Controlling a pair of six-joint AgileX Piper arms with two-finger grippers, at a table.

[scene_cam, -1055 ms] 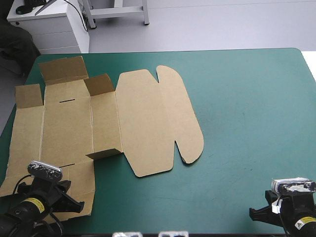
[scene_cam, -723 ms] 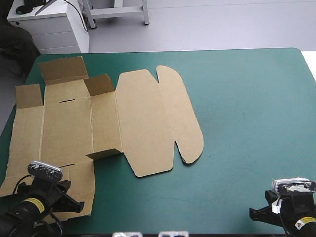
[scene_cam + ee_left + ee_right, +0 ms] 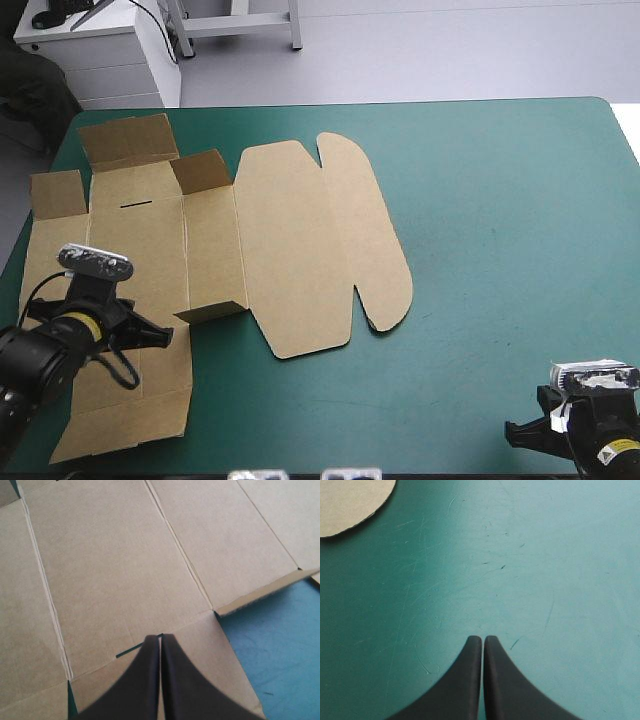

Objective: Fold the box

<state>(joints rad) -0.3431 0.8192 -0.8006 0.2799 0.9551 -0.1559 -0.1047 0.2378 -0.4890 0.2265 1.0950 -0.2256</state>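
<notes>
Left tool is farther forward now, box under it, pinched together, empty; lining up on a crease, I think. Right tool parked over desk, likewise.

The box is a cut sheet of brown board, lying unfolded and mostly flat on the left half of the teal-green cover. Its rounded lid panels point right, toward the middle. Three small flaps along its far side and one nearer stand tilted up.
</notes>
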